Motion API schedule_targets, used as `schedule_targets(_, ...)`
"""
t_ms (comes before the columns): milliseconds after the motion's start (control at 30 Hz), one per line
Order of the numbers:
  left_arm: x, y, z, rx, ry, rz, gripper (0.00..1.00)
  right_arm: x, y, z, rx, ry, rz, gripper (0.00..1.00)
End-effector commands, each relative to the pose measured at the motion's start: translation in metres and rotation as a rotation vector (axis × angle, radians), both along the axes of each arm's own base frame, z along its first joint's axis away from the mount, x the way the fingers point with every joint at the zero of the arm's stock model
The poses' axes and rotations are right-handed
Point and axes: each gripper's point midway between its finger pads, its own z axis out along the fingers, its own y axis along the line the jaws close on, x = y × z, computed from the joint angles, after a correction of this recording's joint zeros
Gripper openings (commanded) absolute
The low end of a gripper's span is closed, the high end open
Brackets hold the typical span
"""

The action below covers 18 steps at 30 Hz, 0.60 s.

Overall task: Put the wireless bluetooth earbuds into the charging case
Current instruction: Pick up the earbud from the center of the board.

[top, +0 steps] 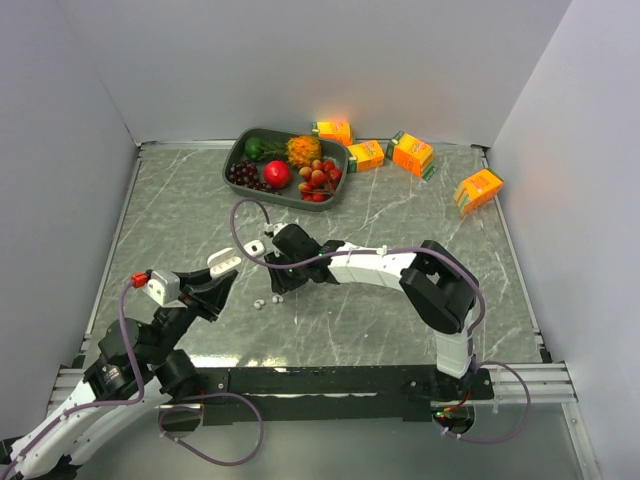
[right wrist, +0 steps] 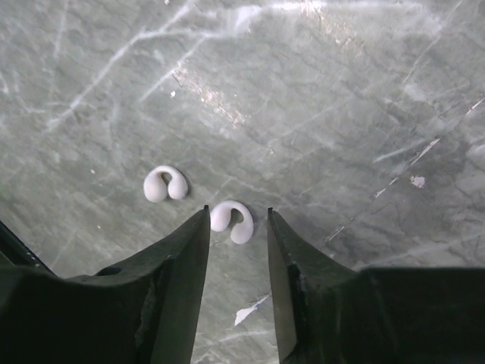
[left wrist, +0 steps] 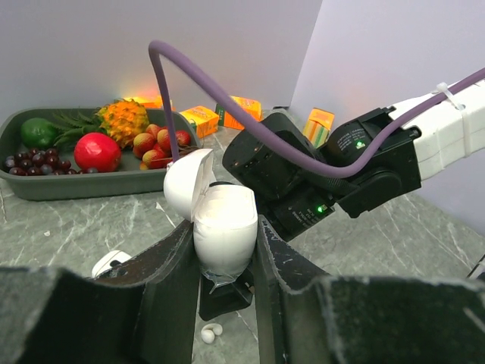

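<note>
**A:** What's your left gripper [left wrist: 225, 226] doing?

**B:** It's closed partway on the charging case [left wrist: 223, 208], one finger on each side of the body. The case is upright and raised off the table [right wrist: 341, 114]. Its lid [left wrist: 186, 182] is hinged open and tilts toward the left of the left wrist view.

**A:** And your right gripper [right wrist: 237, 212]?

**B:** Jaws are apart and it holds nothing. It points down at the table with its tips on either side of the first earbud [right wrist: 232, 220].

**A:** Is it touching the bud?

**B:** The gap is wider than the bud. The bud sits nearer the finger on the left of the right wrist view. Can't tell if they touch.

**A:** Any other buds?

**B:** The second earbud [right wrist: 165, 184] lies just beside the first, outside the jaws. Both are white, C-shaped and flat on the table. From the top camera you see the pair between your two grippers, near the held case.

**A:** Anything else on the table?

**B:** A second white case [top: 254, 247] sits on the table just beside the right gripper. The fruit tray [top: 240, 150] is at the far edge, with orange cartons [top: 412, 153] scattered to its right, well apart from the work.
</note>
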Motion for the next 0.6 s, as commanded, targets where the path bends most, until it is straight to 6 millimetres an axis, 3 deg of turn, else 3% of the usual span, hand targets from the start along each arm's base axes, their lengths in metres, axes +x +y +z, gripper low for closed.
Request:
schedule_targets(0,-0.004,0.005,0.02,-0.032,-0.045,-0.001,0.01,0.006,0.002,-0.003,-0.013,-0.01,0.005,0.47)
schedule_targets(567,-0.005,0.007,0.023,-0.041,-0.051,0.002,0.01,-0.011,0.002,-0.016,-0.047,0.135,-0.212,0.61)
